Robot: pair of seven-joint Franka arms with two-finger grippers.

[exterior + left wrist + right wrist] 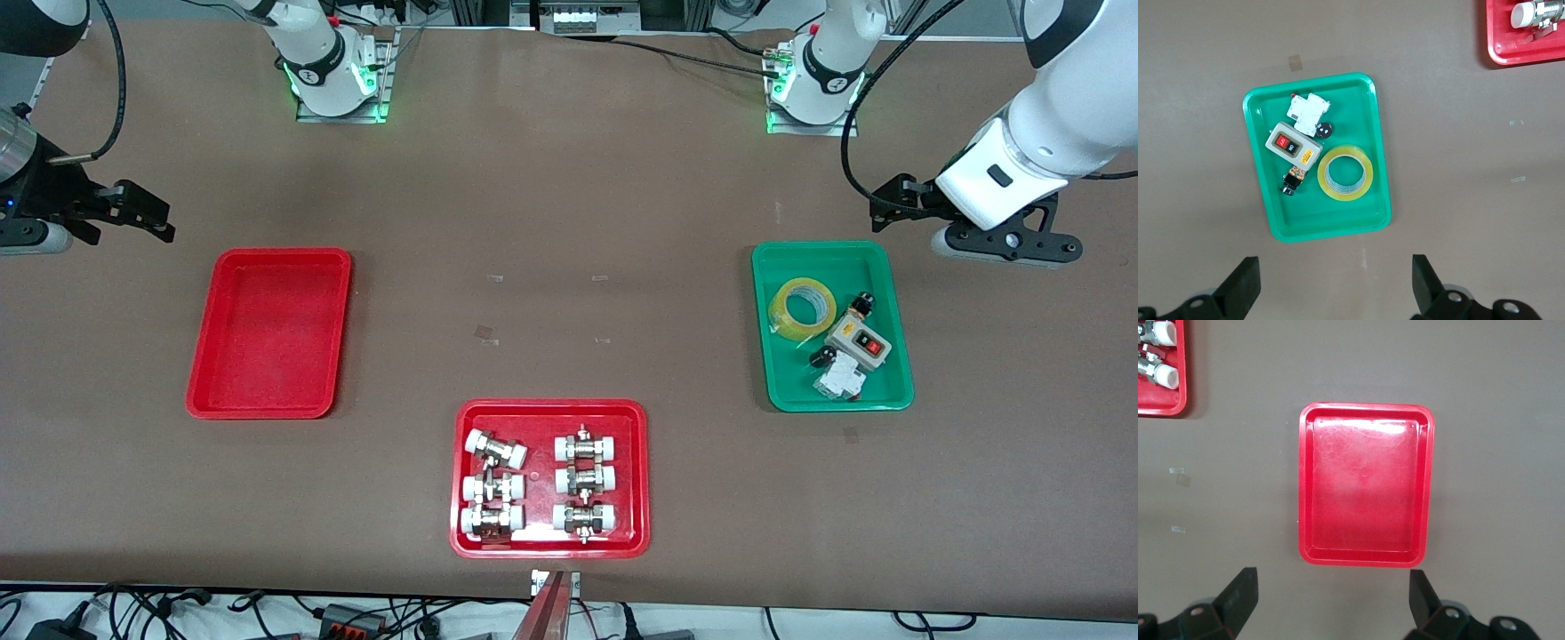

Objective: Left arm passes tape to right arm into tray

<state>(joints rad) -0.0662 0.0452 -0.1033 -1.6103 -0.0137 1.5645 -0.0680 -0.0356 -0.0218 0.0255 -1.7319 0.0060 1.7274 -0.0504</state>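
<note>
The yellow tape roll [779, 307] lies flat in the green tray [763, 356] toward the left arm's end of the table, beside a switch box. It also shows in the left wrist view [1345, 195]. My left gripper [893, 203] is open and empty, up in the air over bare table next to the green tray [1381, 153]; its own view shows it too [1336, 287]. The plain red tray [267, 333] sits empty toward the right arm's end, and shows in the right wrist view [1365, 493]. My right gripper [142, 213] is open and empty over bare table beside that tray; its own view shows it too [1331, 603].
A grey switch box [857, 340], a white breaker [840, 382] and small black parts share the green tray with the tape. A red tray [549, 547] with several white-capped metal fittings stands near the table's front edge, midway between the other two trays.
</note>
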